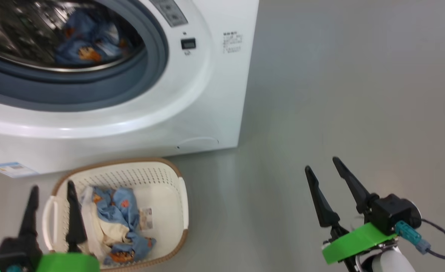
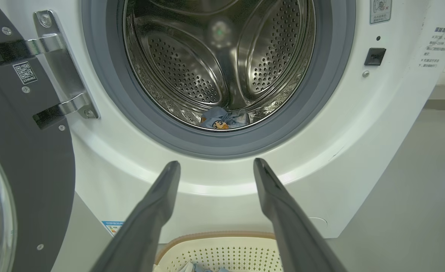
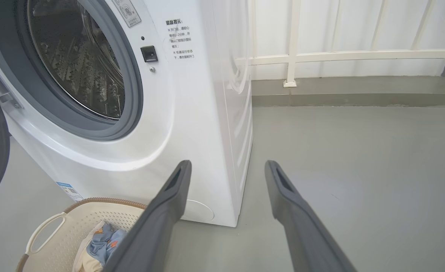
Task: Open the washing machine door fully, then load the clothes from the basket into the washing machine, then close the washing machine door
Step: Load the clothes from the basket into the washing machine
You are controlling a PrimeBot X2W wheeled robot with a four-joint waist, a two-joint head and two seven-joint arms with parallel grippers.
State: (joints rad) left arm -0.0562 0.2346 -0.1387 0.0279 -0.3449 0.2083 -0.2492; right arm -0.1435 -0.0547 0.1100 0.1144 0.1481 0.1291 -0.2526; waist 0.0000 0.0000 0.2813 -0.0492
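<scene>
Holding left gripper (image 1: 52, 185) and right gripper (image 1: 321, 163) spread wide, both empty. Seeing clothes (image 1: 120, 215) lying in the basket (image 1: 132, 161) near the washing machine (image 1: 207, 94), more in its drum (image 2: 192, 56). Failing at reading its small blue label (image 1: 11, 169), lower left.

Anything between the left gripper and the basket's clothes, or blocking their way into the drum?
Nothing visible. Open left gripper hovers by the cream perforated basket, its light blue printed clothes uncovered; the round dark-rimmed door is swung aside, the steel drum open.

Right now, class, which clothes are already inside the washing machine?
The blue printed piece at the bottom of the drum; the other clothes, blue and cream, lie in the basket.
</scene>
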